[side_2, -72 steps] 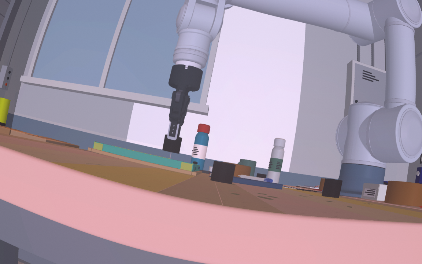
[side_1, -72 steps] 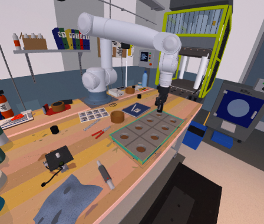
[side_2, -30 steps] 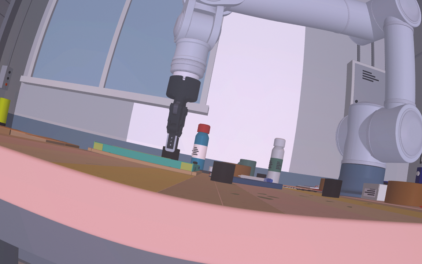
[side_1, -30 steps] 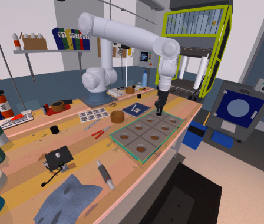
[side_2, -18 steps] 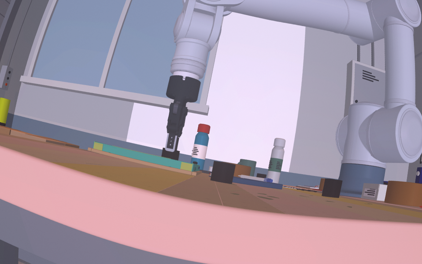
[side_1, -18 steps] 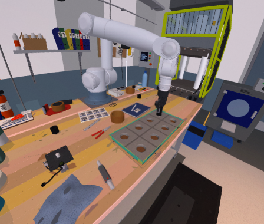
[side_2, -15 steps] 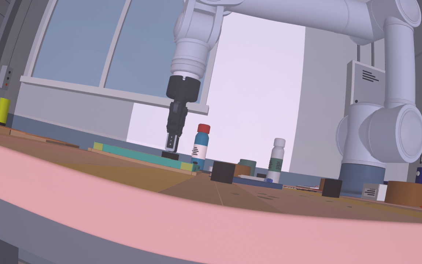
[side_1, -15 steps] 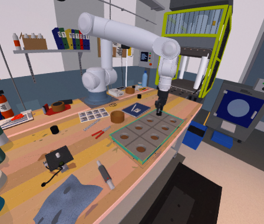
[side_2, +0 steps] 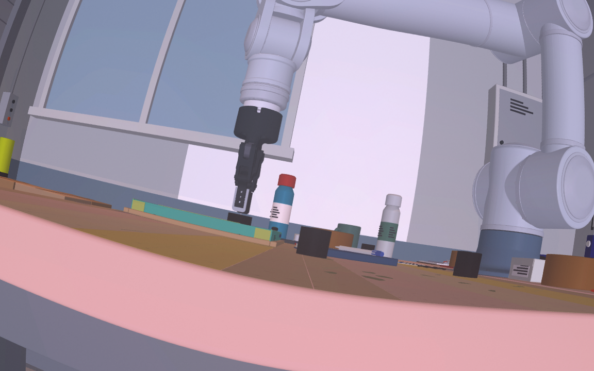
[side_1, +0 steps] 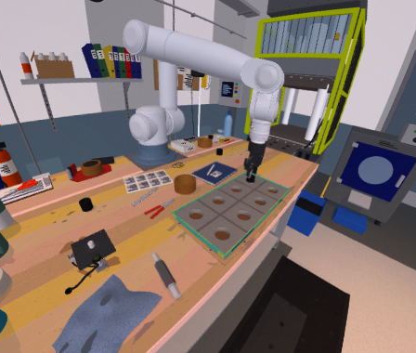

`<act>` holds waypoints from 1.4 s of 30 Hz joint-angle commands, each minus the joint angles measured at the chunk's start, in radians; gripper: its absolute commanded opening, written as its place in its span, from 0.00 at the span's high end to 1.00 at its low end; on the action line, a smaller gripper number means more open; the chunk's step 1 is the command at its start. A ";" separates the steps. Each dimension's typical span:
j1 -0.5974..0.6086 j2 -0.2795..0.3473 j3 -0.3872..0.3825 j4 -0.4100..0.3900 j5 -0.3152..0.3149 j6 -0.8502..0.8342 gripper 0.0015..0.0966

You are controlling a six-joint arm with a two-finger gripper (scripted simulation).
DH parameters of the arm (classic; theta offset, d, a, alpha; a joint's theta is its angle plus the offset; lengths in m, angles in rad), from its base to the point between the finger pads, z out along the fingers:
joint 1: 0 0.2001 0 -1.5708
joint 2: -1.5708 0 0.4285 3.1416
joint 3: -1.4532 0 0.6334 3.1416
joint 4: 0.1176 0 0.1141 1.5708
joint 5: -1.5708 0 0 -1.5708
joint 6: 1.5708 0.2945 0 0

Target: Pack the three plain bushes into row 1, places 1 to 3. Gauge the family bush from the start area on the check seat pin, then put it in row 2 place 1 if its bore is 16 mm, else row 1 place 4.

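The grey packing tray (side_1: pixel 231 212) with a teal rim and eight round seats lies at the right edge of the bench. A black bush (side_2: pixel 239 218) sits in the tray's far corner seat, standing a little proud of the tray top. My gripper (side_2: pixel 242 208) hangs straight down just above that bush, open and holding nothing. Two more black bushes stand on the bench, one (side_2: pixel 313 241) near the blue notebook and one (side_2: pixel 467 263) near the robot base. Another black bush (side_1: pixel 86 204) stands on the bench to the left. The check seat plate (side_1: pixel 92 248) with its white pin lies near the front left.
A brown tape roll (side_1: pixel 185 183) stands just left of the tray, beside a blue notebook (side_1: pixel 214 172). Red pliers (side_1: pixel 158 210) and a grey roller (side_1: pixel 165 274) lie in front. A blue cloth (side_1: pixel 107 316) covers the near bench corner, and bottles stand along the left edge.
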 commanded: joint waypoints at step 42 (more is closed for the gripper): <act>0.000 -0.040 0.107 0.146 0.000 0.000 0.38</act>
